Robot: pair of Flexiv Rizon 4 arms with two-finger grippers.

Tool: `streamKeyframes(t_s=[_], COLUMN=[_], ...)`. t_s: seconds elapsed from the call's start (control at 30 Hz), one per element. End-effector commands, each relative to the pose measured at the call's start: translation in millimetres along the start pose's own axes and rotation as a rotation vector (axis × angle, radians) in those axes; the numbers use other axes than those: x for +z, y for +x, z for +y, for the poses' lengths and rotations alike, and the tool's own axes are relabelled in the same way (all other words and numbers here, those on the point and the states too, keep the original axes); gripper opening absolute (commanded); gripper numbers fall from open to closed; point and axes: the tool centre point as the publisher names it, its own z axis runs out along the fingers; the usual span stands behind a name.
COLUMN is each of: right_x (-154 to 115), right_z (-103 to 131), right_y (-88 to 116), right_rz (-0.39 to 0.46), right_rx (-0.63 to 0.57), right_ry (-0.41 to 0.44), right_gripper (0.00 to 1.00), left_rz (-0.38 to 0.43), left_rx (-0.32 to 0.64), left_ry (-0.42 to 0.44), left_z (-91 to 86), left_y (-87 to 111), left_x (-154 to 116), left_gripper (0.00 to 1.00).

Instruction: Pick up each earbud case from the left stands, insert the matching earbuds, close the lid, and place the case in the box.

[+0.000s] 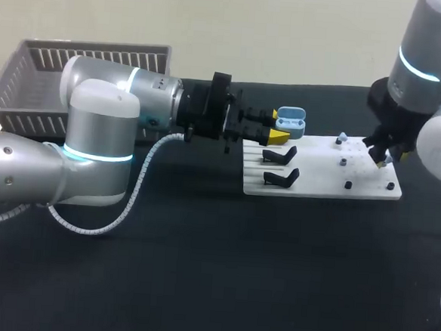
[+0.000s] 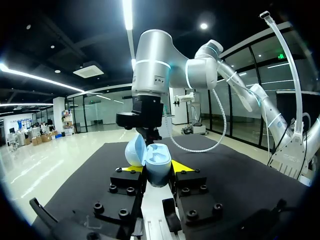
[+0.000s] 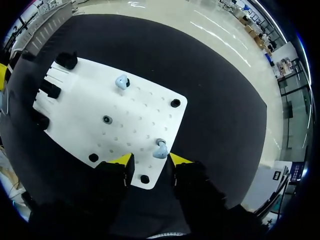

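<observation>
Right gripper (image 3: 151, 161) released, poised over the near earbud (image 3: 161, 150) on the board (image 3: 75, 120). The bud sits between the yellow tips, no contact evident. Second earbud (image 3: 121, 81) lies well ahead. Left gripper (image 1: 272, 133) clenched on the case (image 1: 290, 122), lid open, frame centre, left of the right gripper. Black stands (image 1: 280, 156) just below the case, and low pegs lie between.

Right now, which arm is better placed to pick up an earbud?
Right. The right gripper, open, hangs just over an earbud on the white board; the left gripper is shut on the open case.
</observation>
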Motion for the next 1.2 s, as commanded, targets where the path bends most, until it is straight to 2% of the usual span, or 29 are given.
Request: streamKeyframes(t_s=[0.03,0.2,0.57,1.2], right_x=[1.0,3.9,5.7,13.1], right_z=[-2.6,-4.4,-8.2,-7.3], right_y=[2.2,3.2,0.9,-1.0], right_rz=[-0.007,-0.005,-0.027,-0.019], right_rx=[0.009,0.016,0.04,0.049], right_ry=[0.007,0.008,0.019,0.029], right_gripper=[0.41,0.41,0.35,0.33], left_rz=[-0.003,-0.003,-0.003,-0.003], left_rx=[0.003,0.003,0.003,0.003], left_ry=[-0.004,-0.004,-0.004,-0.004], left_z=[-0.8,-0.8,-0.8,-0.8], left_y=[1.0,1.0,1.0,1.0], left_x=[0.1,0.1,0.1,0.1], left_gripper=[0.0,0.0,0.0,0.0])
